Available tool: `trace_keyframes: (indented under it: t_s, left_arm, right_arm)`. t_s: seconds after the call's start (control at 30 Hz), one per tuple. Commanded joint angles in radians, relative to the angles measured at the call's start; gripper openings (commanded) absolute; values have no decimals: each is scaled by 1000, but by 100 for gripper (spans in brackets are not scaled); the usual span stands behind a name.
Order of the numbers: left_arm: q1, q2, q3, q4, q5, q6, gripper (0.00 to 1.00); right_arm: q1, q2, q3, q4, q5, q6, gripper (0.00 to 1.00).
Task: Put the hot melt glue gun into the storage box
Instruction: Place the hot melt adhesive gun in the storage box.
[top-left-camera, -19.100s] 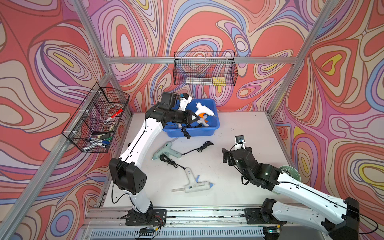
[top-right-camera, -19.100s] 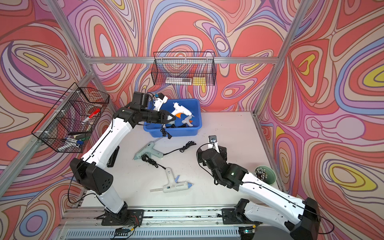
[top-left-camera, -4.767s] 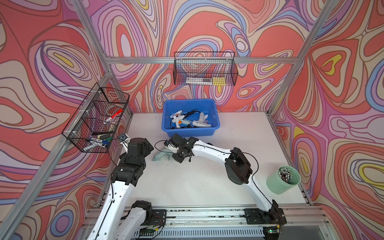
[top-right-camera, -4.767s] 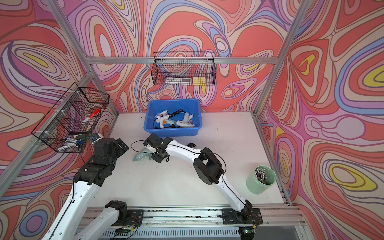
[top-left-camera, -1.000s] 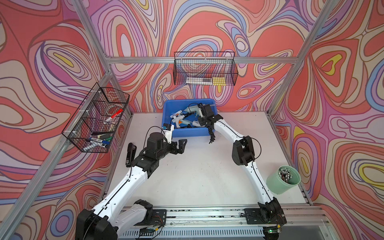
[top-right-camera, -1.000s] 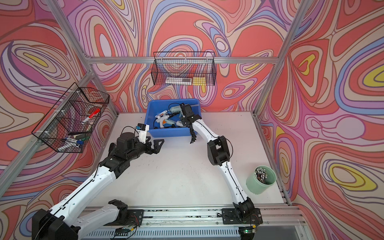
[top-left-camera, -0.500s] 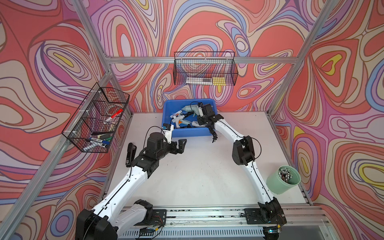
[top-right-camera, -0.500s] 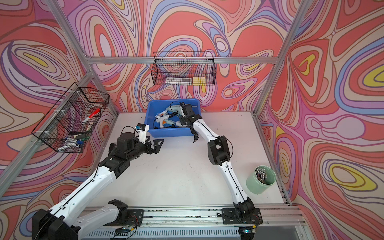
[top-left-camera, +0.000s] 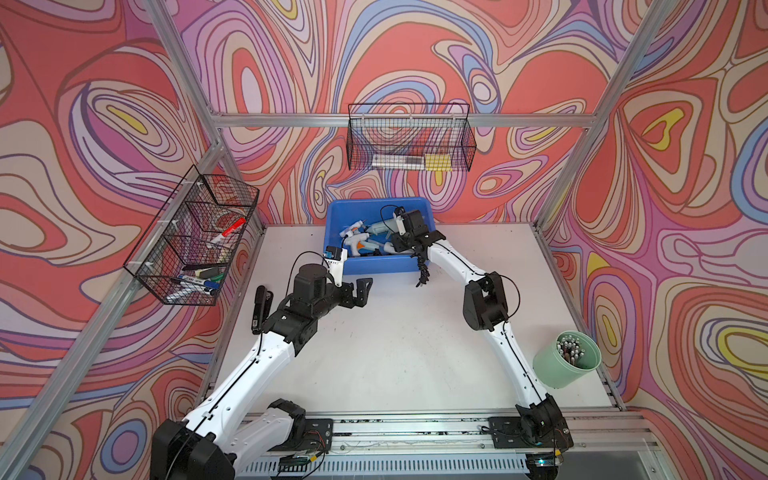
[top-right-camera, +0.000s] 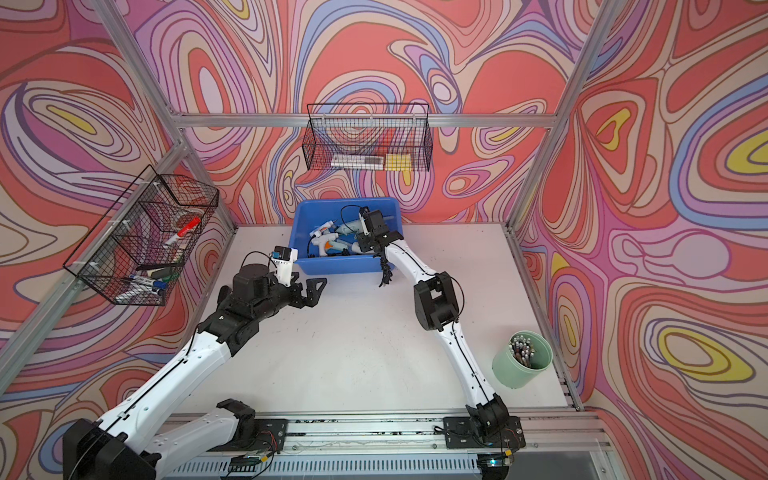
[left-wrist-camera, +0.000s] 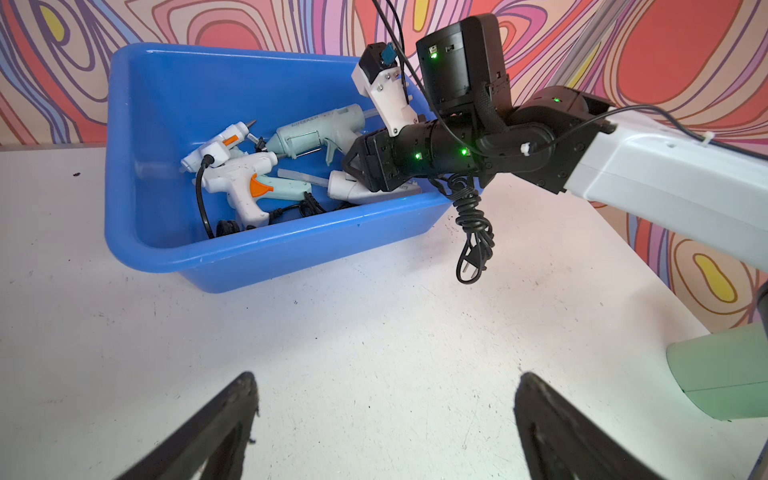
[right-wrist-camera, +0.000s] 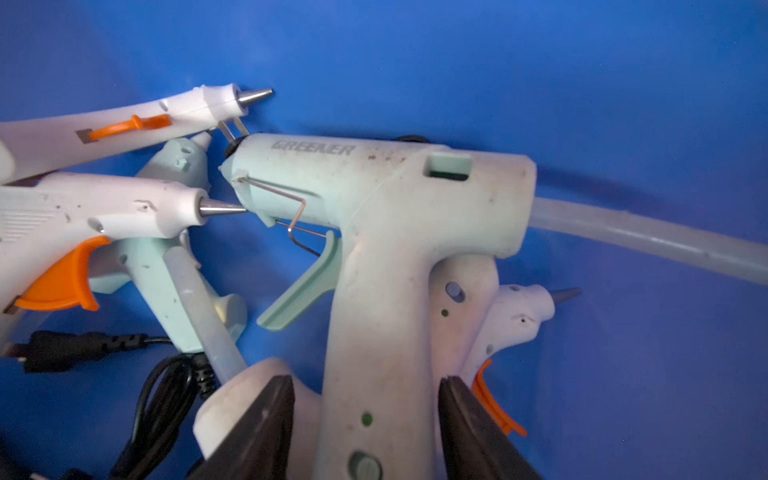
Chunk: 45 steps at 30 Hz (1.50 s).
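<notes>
Farthest left, a wire basket (top-left-camera: 191, 232) hangs on the wall, clear of the work. Next, the left end effector (left-wrist-camera: 384, 419) hovers over the bare table (top-left-camera: 395, 340) just before the storage box (top-left-camera: 374, 266), jaws spread wide and holding nothing. Inside the box, a pale green glue gun (right-wrist-camera: 386, 195) lies on top of several other glue guns (left-wrist-camera: 237, 170). The right end effector (right-wrist-camera: 365, 395) reaches in over the front rim and brackets its handle. One jaw sits against the handle and the other shows a small gap, so I cannot tell whether it grips or has let go. The gun looks light, with a stiff, smooth plastic shell. Its thick handle is probably the safest place to hold, not the nozzle, the thin wire stand or the glue stick poking out the back. Its bundled cord (top-left-camera: 422, 270) hangs outside over the front rim and could drag the gun or snag. The near side of the box is crowded, the far side bare. A straight lift looks open, as does the table out to the green cup (top-left-camera: 567, 365) at far right.
</notes>
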Motion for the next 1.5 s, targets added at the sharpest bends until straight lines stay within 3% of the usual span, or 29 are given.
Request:
trace_keyframes:
  t_s: [0.0,0.27,0.53,0.83,1.0,1.17,1.47]
  left_arm:
    - [-4,-19,28,-13,-12,14,99]
    - [-4,-18,37,-11,-8,16,99]
    - [-4,-25,37,-7,-4,11,99]
    - [-4,-33,34,-8,-16,16,99]
    - [-4,-38,34,-10,-25,21,99]
    - [-4,-39,36,-6,-29,22,99]
    - [-3,-53,39,-23,-33,23,99]
  right_arm:
    - [5,-4,11,-29,-4,-7,62]
    - [16,-136,29,-94,52,-24,84]
    - [16,-284,-95,-106,119,-6,88]
    - [19,-684,-702,141,85,119,89]
    - [60,-864,-999,248,52,111,89]
    - [82,-883,-1131,274,48,110,87]
    - [80,-749,-1106,303,106,145,78]
